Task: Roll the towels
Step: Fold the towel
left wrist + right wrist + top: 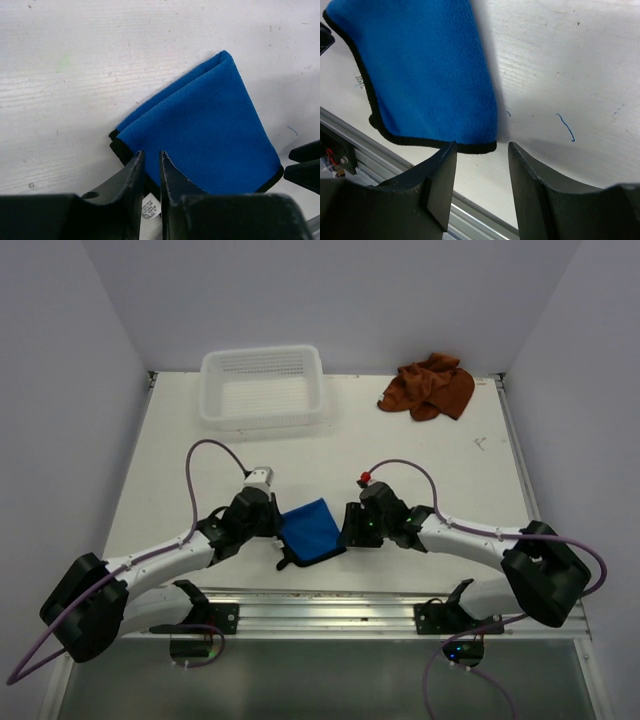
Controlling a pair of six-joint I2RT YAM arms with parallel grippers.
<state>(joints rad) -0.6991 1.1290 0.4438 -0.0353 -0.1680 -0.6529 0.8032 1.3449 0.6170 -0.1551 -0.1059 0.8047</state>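
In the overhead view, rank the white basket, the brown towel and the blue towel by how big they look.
1. White plastic mesh basket, clearly largest.
2. Crumpled rust-brown cloth towel.
3. Folded bright blue cloth towel, only slightly smaller; that gap is close.

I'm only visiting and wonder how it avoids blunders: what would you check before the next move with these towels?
1. The blue towel lies between both hands: ok.
2. The right hand is open and empty: ok.
3. The left hand is free of the towel: cannot tell; jaws a slit apart over its black edge.
4. The blue towel is rolled: not ok, only folded flat.
5. The brown towel is rolled: not ok, crumpled at the far right.
6. The basket sits apart from the blue towel: ok, at the far edge.
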